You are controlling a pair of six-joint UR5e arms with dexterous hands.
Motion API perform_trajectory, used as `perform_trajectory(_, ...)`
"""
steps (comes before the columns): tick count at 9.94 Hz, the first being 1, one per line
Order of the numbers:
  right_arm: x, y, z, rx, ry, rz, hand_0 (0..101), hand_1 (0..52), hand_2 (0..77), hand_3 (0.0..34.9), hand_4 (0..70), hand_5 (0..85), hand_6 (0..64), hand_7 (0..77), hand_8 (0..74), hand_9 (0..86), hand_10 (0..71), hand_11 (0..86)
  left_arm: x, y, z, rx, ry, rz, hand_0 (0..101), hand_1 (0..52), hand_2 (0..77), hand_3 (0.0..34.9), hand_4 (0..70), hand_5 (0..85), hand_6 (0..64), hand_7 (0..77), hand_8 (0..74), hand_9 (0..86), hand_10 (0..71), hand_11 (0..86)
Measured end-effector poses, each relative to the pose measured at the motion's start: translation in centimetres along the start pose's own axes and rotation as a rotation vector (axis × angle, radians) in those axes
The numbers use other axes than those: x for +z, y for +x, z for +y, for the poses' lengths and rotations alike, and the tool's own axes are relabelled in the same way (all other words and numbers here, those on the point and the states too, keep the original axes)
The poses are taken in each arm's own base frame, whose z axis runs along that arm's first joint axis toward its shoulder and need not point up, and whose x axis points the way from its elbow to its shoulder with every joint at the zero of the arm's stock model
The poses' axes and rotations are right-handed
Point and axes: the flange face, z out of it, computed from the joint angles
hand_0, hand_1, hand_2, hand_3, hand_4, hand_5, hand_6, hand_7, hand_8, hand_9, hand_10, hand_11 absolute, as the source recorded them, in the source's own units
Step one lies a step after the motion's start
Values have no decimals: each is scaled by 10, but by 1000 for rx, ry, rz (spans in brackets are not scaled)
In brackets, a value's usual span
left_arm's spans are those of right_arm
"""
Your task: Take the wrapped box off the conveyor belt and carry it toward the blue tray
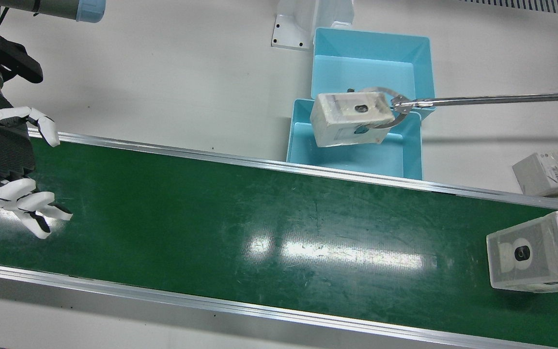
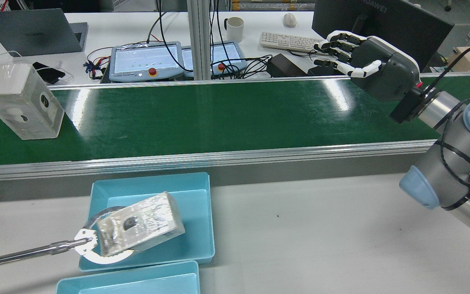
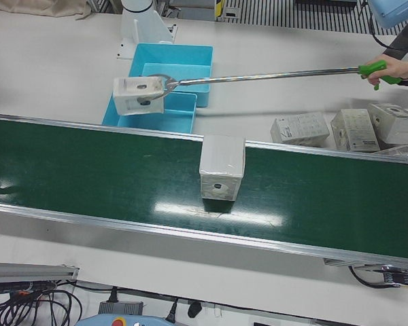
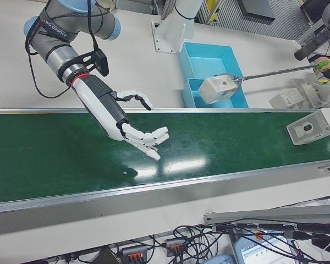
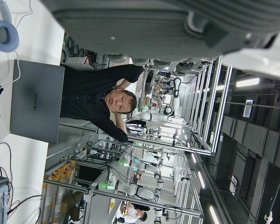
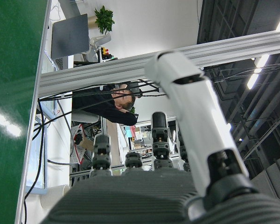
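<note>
The green conveyor belt (image 2: 218, 118) is the biggest thing and the landmark here; it crosses the station from side to side. On the robot's side of the belt, just beside its metal edge, two blue trays (image 1: 356, 150) stand one after the other on the white table (image 2: 320, 228).

The right hand (image 4: 129, 129) hangs above the belt, far along it from the trays. Its fingers (image 1: 41, 126) are partly curled and it holds nothing. The left hand shows only as a blurred grey part (image 5: 177, 23) at the top of its own camera view, so I cannot tell how far it is open.

One wrapped box (image 3: 222, 166) stands upright on the belt, near the end opposite to the right hand, and nothing touches it. A second wrapped box (image 1: 349, 118) hangs tilted over the trays, off the belt, held in the metal claw of a long reaching tool (image 3: 272, 75). A person's hand (image 3: 401, 68) holds the green handle of this tool. More wrapped boxes (image 3: 353, 128) lie on the table beside the belt, on the same side as the trays.
</note>
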Motion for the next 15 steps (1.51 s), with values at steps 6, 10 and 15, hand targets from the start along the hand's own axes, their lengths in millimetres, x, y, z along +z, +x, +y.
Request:
perform_trajectory(6, -1, -1, 2, -1, -1, -8, 565, 311, 496, 56, 256, 355, 229, 338, 240, 229, 180, 153, 0, 0, 0, 0, 0, 0, 0, 0, 5, 0, 0, 11, 0, 5, 5, 0, 0, 5)
perform_trajectory(10, -3, -1, 0, -3, 5, -2, 610, 360, 540, 117, 104, 240, 65, 136, 125, 22, 71, 16, 0, 0, 0, 0, 0, 0, 0, 0, 5, 0, 0, 5, 0, 5, 5, 0, 5, 0)
perform_trajectory(15, 1, 16, -6, 6, 15, 24, 583, 278, 415, 119, 213, 229, 120, 229, 153, 71, 120, 65, 0, 0, 0, 0, 0, 0, 0, 0, 11, 0, 0, 5, 0, 5, 5, 5, 5, 0)
